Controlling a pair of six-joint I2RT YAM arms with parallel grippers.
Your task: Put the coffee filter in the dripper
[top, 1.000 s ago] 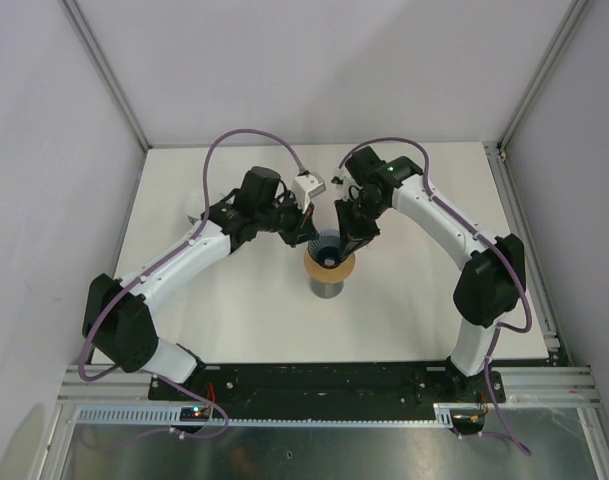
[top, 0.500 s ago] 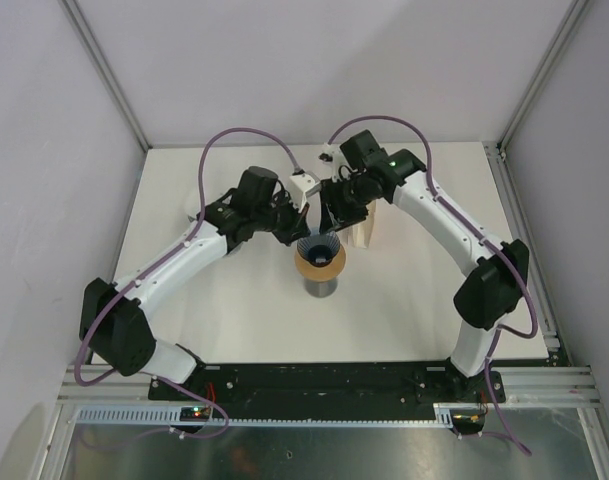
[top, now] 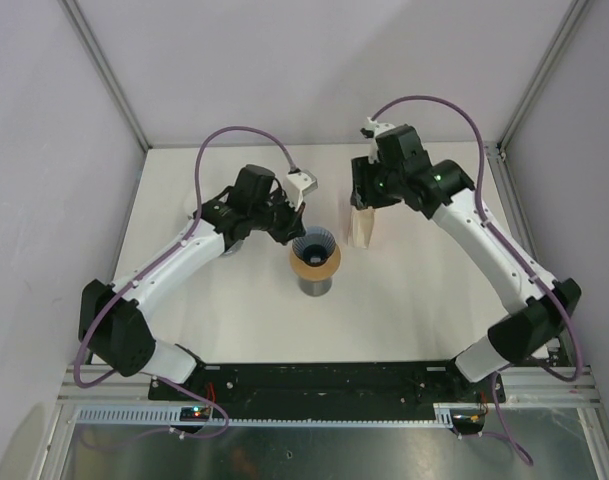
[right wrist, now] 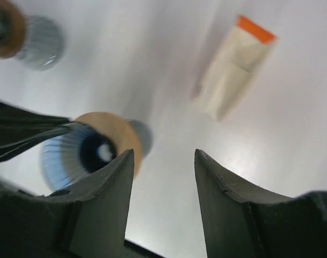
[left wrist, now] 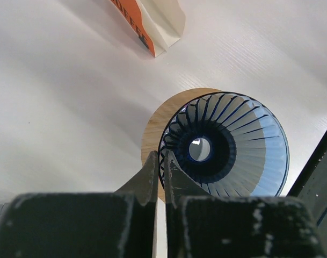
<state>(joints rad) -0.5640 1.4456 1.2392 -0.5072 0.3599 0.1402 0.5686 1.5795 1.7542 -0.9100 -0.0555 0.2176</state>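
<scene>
At left, the left gripper [top: 292,228] [left wrist: 160,159] is clenched on the near rim of the blue ribbed dripper [top: 316,248] [left wrist: 227,145] [right wrist: 80,153], one finger outside the wall, the other inside. The dripper sits on its wooden collar atop a grey cup [top: 316,285] at mid-table [top: 414,290], its ribs and centre hole in plain sight. Just right of it stands the bundle of coffee filters [top: 361,230] [left wrist: 158,21] [right wrist: 233,70], cream paper with an orange band, untouched. Above the bundle hangs the right gripper [top: 362,198] [right wrist: 163,153], jaws spread and holding nothing
</scene>
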